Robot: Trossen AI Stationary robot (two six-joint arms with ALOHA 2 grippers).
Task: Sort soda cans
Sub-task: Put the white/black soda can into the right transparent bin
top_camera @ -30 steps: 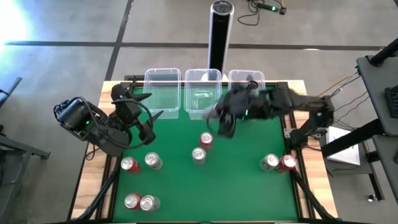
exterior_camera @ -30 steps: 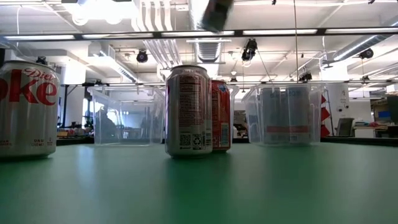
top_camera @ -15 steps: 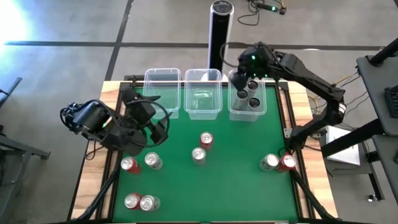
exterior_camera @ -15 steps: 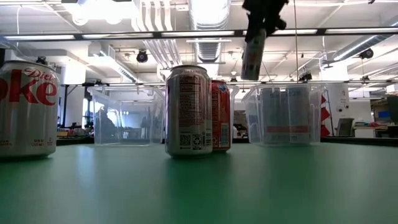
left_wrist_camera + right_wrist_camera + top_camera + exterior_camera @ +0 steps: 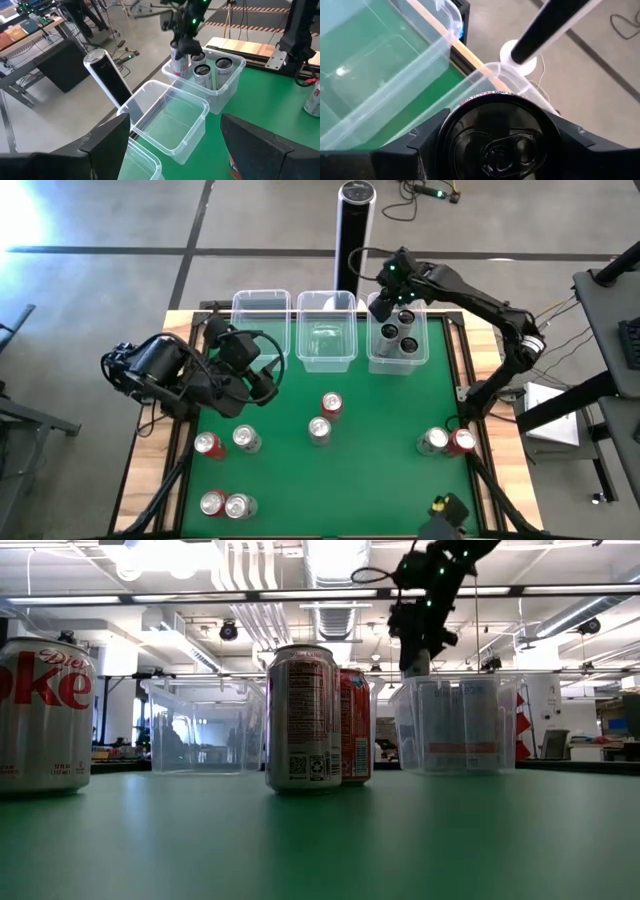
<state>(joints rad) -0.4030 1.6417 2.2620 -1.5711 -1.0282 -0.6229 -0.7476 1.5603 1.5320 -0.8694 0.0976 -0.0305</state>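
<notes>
A soda can, held between the fingers of the right gripper, hangs upright in the rightmost clear tub. Just beside the gripper, three more cans stand in that tub. The left gripper, fingers parted and empty, waits well apart, over the green mat.

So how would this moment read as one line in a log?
right gripper: lowering soda can into right tub | left gripper: empty, jaws open, over table's left
</notes>
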